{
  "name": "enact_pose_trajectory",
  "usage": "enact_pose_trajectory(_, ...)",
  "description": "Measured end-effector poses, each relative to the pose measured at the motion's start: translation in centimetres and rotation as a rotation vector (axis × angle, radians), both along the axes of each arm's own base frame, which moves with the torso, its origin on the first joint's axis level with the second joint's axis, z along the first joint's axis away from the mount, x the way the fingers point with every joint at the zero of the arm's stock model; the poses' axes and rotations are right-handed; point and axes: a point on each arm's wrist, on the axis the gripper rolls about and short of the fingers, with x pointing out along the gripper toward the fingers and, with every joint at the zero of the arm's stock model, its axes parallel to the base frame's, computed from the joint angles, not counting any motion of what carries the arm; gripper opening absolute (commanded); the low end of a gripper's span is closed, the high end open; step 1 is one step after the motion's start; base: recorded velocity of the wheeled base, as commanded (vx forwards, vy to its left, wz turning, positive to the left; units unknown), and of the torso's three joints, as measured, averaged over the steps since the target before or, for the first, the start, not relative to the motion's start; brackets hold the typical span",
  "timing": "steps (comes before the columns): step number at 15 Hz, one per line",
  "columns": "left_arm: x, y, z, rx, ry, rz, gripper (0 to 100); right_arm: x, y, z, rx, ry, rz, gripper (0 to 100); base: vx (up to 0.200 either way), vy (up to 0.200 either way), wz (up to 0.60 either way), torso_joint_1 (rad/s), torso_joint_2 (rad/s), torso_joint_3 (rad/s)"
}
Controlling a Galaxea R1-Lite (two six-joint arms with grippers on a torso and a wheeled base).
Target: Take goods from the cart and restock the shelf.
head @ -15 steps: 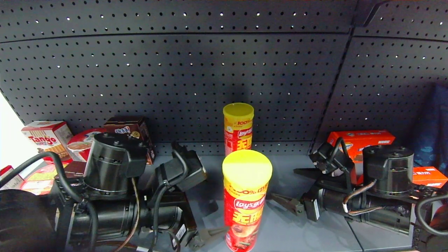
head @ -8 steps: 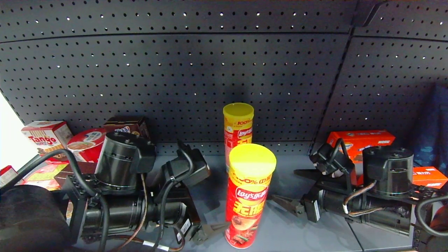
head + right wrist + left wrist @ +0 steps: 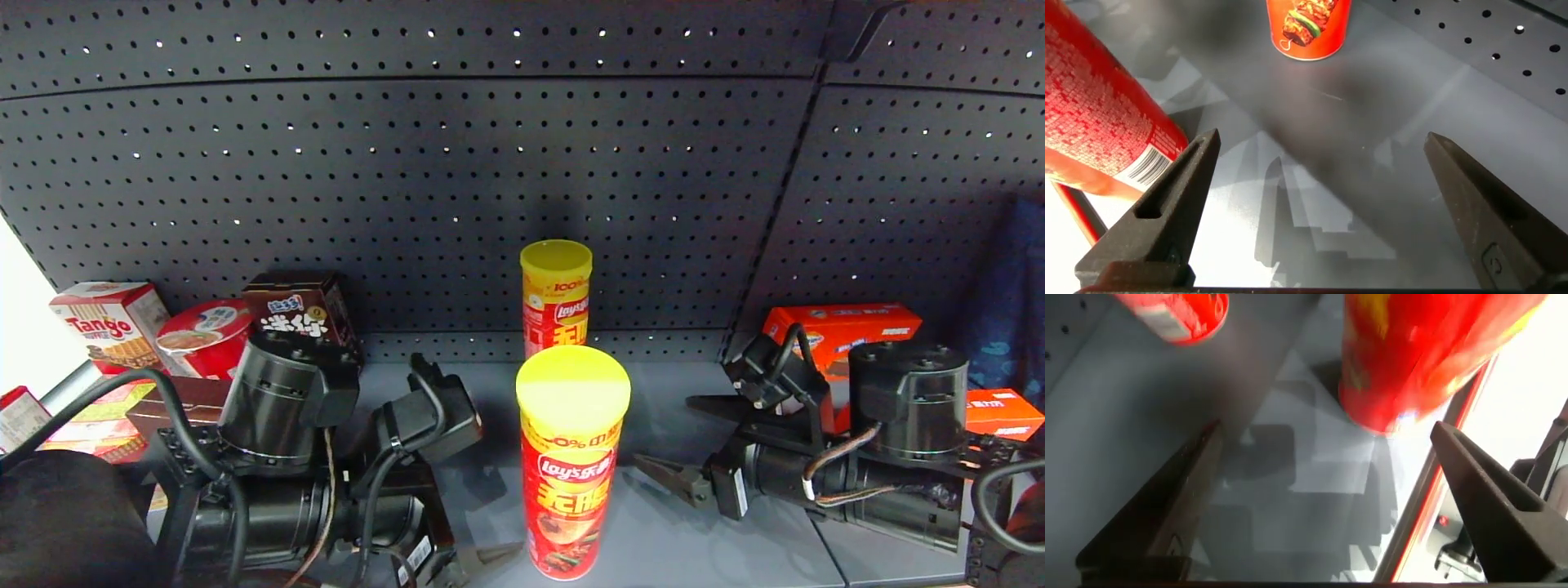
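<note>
that tall red yellow-lidded chip can (image 3: 571,474) stands upright near the front of the grey metal shelf (image 3: 678,531), left end effector (image 3: 1327,506) and right end effector (image 3: 1323,204) both wide open beside it, so I'd back off straight and slow.

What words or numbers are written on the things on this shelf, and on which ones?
I read off no brands or print; lettering stands here.
Front chip can: logo, yellow characters.
Rear chip can: the same.
Wafer box: red lettering.
Dark box: white characters.
Orange box: too small to read.
</note>
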Motion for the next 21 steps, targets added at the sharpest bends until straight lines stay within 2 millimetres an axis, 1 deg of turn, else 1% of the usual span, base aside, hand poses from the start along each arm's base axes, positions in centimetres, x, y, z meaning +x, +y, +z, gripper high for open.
enact_pose_trajectory(3,-0.3,1.2,1.4,-0.032,-0.042,0.035,100,-0.2,-0.5,0.6,0.012,-0.019,-0.013,100,0.0,0.0,0.0,0.0,0.0,0.0)
enact_pose_trajectory(4,-0.4,1.7,2.4,-0.054,-0.074,0.054,100,-0.2,-0.9,1.1,0.022,-0.035,-0.023,100,0.0,0.0,0.0,0.0,0.0,0.0)
enact_pose_trajectory(7,-0.6,3.6,5.6,-0.122,-0.185,0.119,100,-0.4,-2.4,3.6,0.07,-0.121,-0.089,100,0.0,0.0,0.0,0.0,0.0,0.0)
enact_pose_trajectory(9,-1.1,5.5,7.6,-0.16,-0.261,0.183,100,-1.0,-4.1,5.4,0.115,-0.18,-0.159,100,0.0,0.0,0.0,0.0,0.0,0.0)
enact_pose_trajectory(11,-2.2,7.9,9.2,-0.197,-0.327,0.273,100,-2.2,-6.9,7.1,0.153,-0.247,-0.258,100,0.0,0.0,0.0,0.0,0.0,0.0)
enact_pose_trajectory(12,-2.9,9.0,9.6,-0.207,-0.35,0.318,100,-2.9,-8.2,7.6,0.162,-0.275,-0.307,100,0.0,0.0,0.0,0.0,0.0,0.0)
enact_pose_trajectory(14,-4.9,11.5,9.8,-0.217,-0.398,0.425,100,-4.9,-10.8,8.2,0.178,-0.335,-0.413,100,0.0,0.0,0.0,0.0,0.0,0.0)
enact_pose_trajectory(16,-7.5,12.9,9.4,-0.23,-0.433,0.496,100,-7.4,-12.7,7.8,0.177,-0.368,-0.504,100,0.0,0.0,0.0,0.0,0.0,0.0)
enact_pose_trajectory(18,-10.5,13.7,8.4,-0.26,-0.461,0.556,100,-10.0,-13.9,6.6,0.172,-0.393,-0.59,100,0.0,0.0,0.0,0.0,0.0,0.0)
enact_pose_trajectory(19,-11.8,14.0,7.6,-0.27,-0.467,0.598,100,-11.1,-14.3,5.9,0.167,-0.397,-0.625,100,0.0,0.0,0.0,0.0,0.0,0.0)
enact_pose_trajectory(21,-14.4,14.4,5.5,-0.283,-0.482,0.669,100,-13.6,-14.6,3.7,0.156,-0.391,-0.671,100,0.0,0.0,0.0,0.0,0.0,0.0)
